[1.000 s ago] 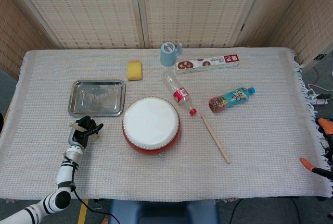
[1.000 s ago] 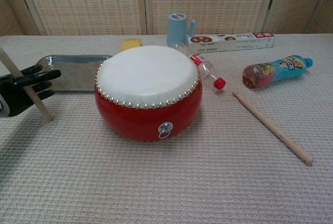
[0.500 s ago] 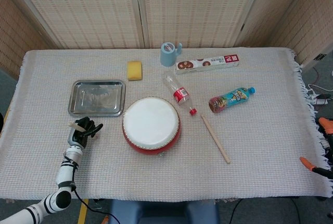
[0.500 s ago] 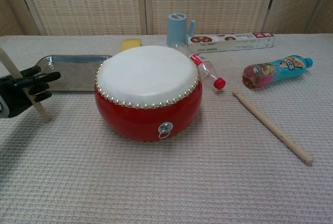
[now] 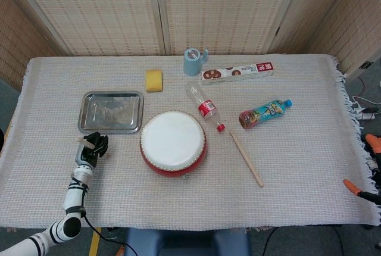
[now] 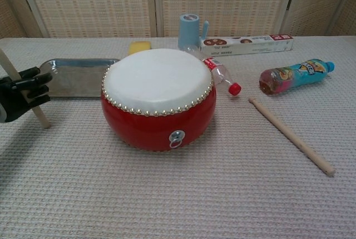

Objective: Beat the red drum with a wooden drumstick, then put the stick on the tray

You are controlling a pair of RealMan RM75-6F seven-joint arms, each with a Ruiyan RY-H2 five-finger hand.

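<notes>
The red drum (image 5: 173, 143) (image 6: 158, 99) with a white skin stands in the middle of the cloth. My left hand (image 5: 90, 149) (image 6: 20, 91) grips a wooden drumstick (image 6: 23, 91) to the drum's left, just in front of the metal tray (image 5: 111, 112) (image 6: 79, 77). The stick slants steeply, with its lower end near the cloth. A second wooden drumstick (image 5: 246, 158) (image 6: 290, 135) lies flat on the cloth right of the drum. My right hand is at the right edge of the head view.
A plastic bottle (image 5: 204, 107) with a red cap lies behind the drum on the right. Further back are a yellow sponge (image 5: 154, 80), a blue cup (image 5: 192, 61), a long box (image 5: 237, 72) and a colourful drink bottle (image 5: 265, 112).
My left hand has drawn left, away from the drum, carrying the stick with it, and its fingers have closed in tighter around the stick.
</notes>
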